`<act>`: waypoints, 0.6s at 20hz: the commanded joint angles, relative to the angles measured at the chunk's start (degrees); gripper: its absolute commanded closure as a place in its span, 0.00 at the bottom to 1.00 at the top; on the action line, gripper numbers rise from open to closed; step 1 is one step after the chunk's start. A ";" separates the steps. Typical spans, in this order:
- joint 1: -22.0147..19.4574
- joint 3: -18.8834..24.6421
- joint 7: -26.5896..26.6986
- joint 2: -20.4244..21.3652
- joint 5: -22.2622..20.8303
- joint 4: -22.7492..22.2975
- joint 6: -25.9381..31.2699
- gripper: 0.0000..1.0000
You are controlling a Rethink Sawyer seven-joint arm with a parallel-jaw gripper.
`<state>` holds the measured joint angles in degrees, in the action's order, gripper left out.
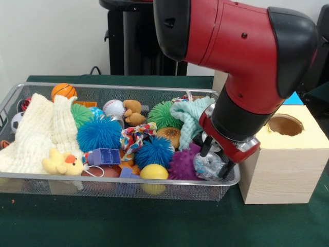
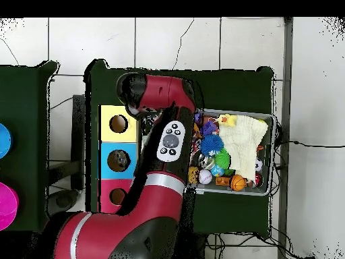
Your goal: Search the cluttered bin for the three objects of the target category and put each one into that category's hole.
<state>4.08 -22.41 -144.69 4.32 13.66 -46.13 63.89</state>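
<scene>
The wire-mesh bin (image 1: 10, 100) is full of toys and also shows in the overhead view (image 2: 272, 155). My gripper (image 1: 216, 159) reaches down into its front right corner. Its black fingers (image 1: 205, 146) stand on either side of a crumpled clear plastic bottle (image 1: 209, 167), pressed against it low in the bin. The wooden box (image 1: 277, 175) stands right of the bin. Its yellow-topped hole (image 1: 285, 125) faces me, and a corner of the blue top (image 1: 294, 99) shows behind. In the overhead view the blue-topped hole (image 2: 119, 160) lies between the yellow and red ones. My arm hides the gripper there.
Blue (image 1: 99, 134), green (image 1: 163, 114) and purple (image 1: 182, 164) spiky balls, a cream muslin cloth (image 1: 36, 134), a yellow duck (image 1: 62, 162), a yellow ball (image 1: 153, 172) and a small basketball (image 1: 64, 91) crowd the bin. The box stands close beside the bin's right end.
</scene>
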 commanded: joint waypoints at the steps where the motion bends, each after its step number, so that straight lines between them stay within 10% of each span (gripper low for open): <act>1: -0.37 6.17 -5.78 -1.26 0.62 -8.45 -1.73 0.00; 12: -0.12 7.72 -5.80 -2.79 1.64 -7.32 -2.98 0.00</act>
<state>4.08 -21.55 -144.69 4.32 14.38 -47.31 63.86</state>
